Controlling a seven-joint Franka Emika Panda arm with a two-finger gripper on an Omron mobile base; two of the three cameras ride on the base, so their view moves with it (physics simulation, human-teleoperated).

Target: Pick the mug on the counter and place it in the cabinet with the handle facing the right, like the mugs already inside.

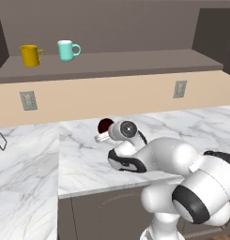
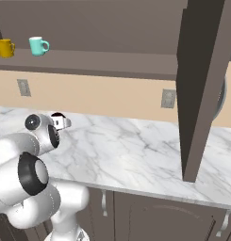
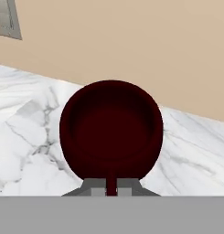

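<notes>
Your gripper [image 3: 111,191] is clenched on the handle [image 3: 112,183] of the mug [image 3: 111,130], the jaws pinching the thin maroon loop at the bottom of the hand view; the mug's dark mouth faces the hand camera, so the vessel looks tipped on its side in the grip, though whether it rests on the table [image 1: 36,164] or hangs just above it cannot be told from these angles. In the left base view the mug [image 1: 105,125] peeks out behind the wrist, near the middle of the marble slab and close to the beige wall; in the right base view little of it shows past the arm. Grasping by the loop seems a deliberate choice; it fixes where the handle points relative to the hand, which is what the final placement turns on. Up in the cabinet [image 1: 135,61], the yellow mug [image 1: 30,55] and the teal mug [image 1: 67,50] stand upright near the left end, well apart from your load, each handle turned right; they are your pattern. The shelf beside the teal mug lies bare, the likely spot. You appear to be at the close of the pick, with lift and carry ahead; expect to roll the wrist so the mug arrives upright; a thin-loop pinch may let the body swing, so a slow rise seems wise.
</notes>
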